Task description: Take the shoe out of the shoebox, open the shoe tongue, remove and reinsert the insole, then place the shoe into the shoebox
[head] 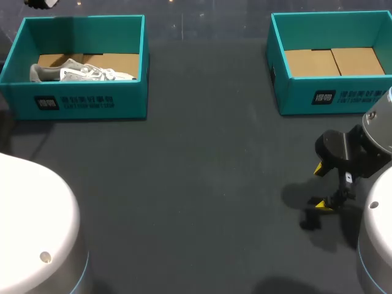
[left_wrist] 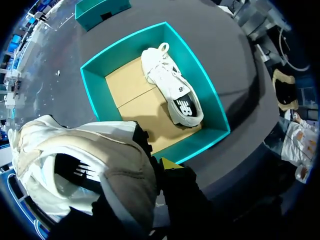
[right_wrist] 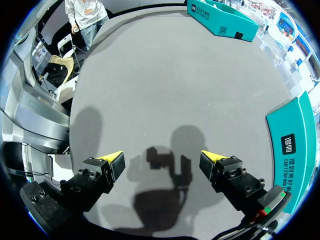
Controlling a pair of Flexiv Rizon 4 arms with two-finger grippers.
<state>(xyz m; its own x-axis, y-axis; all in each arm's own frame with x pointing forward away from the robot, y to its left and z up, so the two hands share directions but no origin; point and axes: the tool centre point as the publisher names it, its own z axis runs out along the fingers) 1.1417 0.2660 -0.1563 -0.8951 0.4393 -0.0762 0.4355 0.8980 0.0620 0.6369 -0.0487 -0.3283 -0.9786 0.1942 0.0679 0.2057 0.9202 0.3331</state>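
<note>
A white and beige shoe (left_wrist: 75,165) hangs close in front of the left wrist camera, and my left gripper (left_wrist: 150,167) is shut on it; one yellow fingertip (left_wrist: 170,163) shows beside it. Below them stands the left teal shoebox (left_wrist: 205,142), with a second white shoe (left_wrist: 172,85) standing upright on the cardboard floor. In the head view that shoebox (head: 86,101) is at the far left with the shoe (head: 79,73) inside. My right gripper (head: 321,187) stands open above the bare tabletop at the right, its fingers (right_wrist: 114,159) wide apart around nothing.
An empty teal shoebox (head: 343,98) with a cardboard floor stands at the far right, ahead of my right gripper; its side wall (right_wrist: 292,145) shows beside the right fingers. The dark table between the two boxes is bare.
</note>
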